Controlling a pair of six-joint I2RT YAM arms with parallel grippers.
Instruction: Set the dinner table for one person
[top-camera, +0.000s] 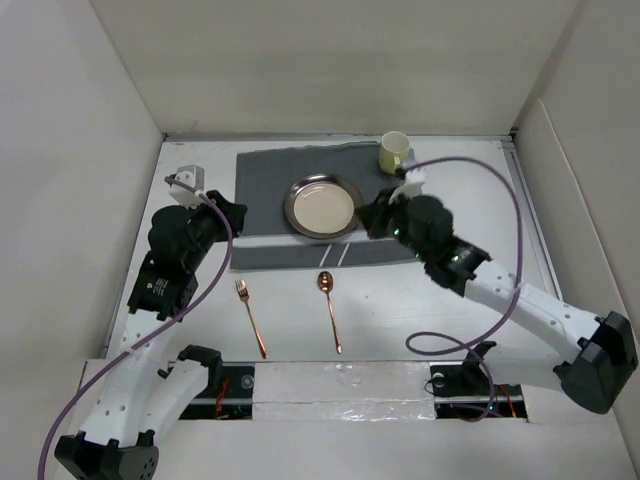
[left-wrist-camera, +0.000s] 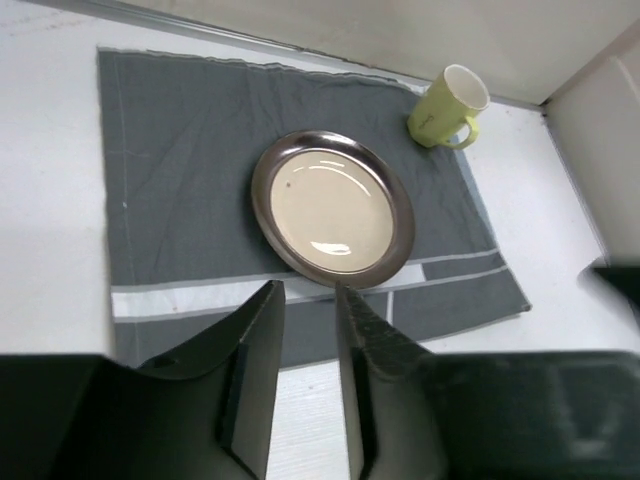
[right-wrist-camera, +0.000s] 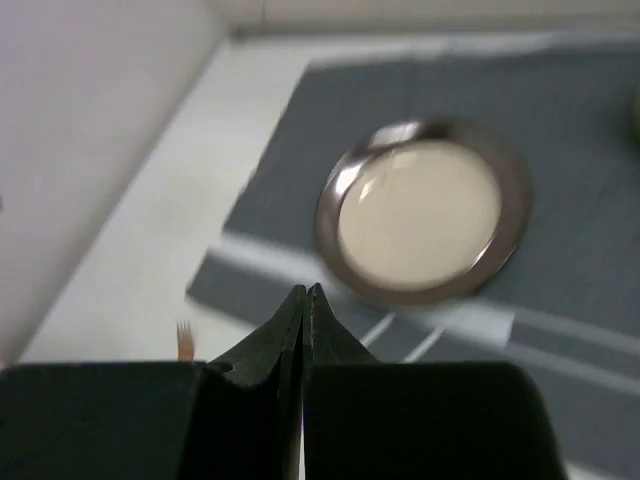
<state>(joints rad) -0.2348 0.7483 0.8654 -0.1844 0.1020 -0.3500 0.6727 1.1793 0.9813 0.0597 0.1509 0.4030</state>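
Observation:
On the white dinner table (top-camera: 290, 310) lies a dark grey striped placemat (top-camera: 265, 185) (left-wrist-camera: 190, 140). It carries a metal-rimmed plate (top-camera: 321, 205) (left-wrist-camera: 332, 207) (right-wrist-camera: 420, 212) and, at its far right corner, a yellow-green mug (top-camera: 393, 152) (left-wrist-camera: 448, 105). A copper fork (top-camera: 250, 318) (right-wrist-camera: 185, 340) and a copper spoon (top-camera: 329, 308) lie on the bare table in front of the mat. My left gripper (top-camera: 238, 213) (left-wrist-camera: 310, 292) hovers at the mat's left edge, jaws slightly apart and empty. The right gripper (top-camera: 368, 218) (right-wrist-camera: 305, 290) sits just right of the plate, shut on nothing.
White walls (top-camera: 90, 120) box in the table on three sides. A purple cable (top-camera: 440, 345) loops onto the table at the near right, and another runs along the left arm. A taped strip (top-camera: 340, 380) marks the near edge.

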